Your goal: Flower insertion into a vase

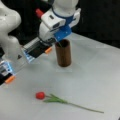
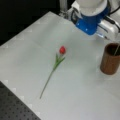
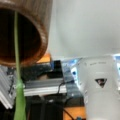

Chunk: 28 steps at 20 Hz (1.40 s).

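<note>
A green stem [image 3: 17, 60] ran closest to the wrist camera, rising from the view's bottom edge into the round mouth of the vase [image 3: 37, 37], so one flower was already partly inside it. In a front view the vase [image 1: 63, 53] stood upright on the white table [image 1: 100, 75], a plain dark brown cylinder, with a thin stem [image 1: 59, 44] showing at its rim; in a front view the same stem [image 2: 116, 50] leaned against the inside of the vase [image 2: 110, 62]. The gripper [image 1: 58, 37] hung directly above the vase mouth, tucked under the arm's white and blue wrist, and whether it pinched the stem or stood apart from it could not be told. A second flower [image 1: 53, 99] lay flat on the table near a front view's bottom, well apart from the vase, its red head [image 1: 40, 95] pointing to that view's left and its bare stem trailing right; it showed too in a front view as a flower [image 2: 55, 67] near the middle. Such a flower looked light, thin and bendy, with a soft head easily crushed, so the bare stem below the leaves seemed the safest place to take hold. The vase looked stiff and steady, though tall enough to tip if nudged.
</note>
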### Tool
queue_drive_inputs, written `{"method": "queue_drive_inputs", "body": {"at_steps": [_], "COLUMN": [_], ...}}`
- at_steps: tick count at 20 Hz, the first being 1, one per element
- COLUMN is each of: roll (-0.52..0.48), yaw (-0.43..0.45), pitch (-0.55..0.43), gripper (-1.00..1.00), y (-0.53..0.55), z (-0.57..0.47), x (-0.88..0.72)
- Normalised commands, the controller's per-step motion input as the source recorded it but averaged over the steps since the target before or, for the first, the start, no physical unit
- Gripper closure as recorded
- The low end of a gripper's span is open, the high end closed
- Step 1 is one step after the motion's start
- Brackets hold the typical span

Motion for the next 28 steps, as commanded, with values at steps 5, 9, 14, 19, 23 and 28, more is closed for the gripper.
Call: {"method": "queue_drive_inputs", "body": {"at_steps": [5,9,14,19,23,28], "roll": [-0.077,-0.048,-0.045,-0.068,-0.056,-0.051], "yaw": [0.122,0.251,0.225,0.143,0.123,0.132], "pitch": [-0.568,-0.302,-0.02,0.102,0.103,0.134], "gripper": [-1.0,-1.0,-1.0,-1.0,-1.0,-1.0], "y": [-0.49,-0.55,-0.27,-0.01,-0.06,-0.12], "z": [-0.16,-0.08,0.02,0.09,0.06,0.1], "x": [-0.08,0.18,0.4,0.58,0.71,0.58]}}
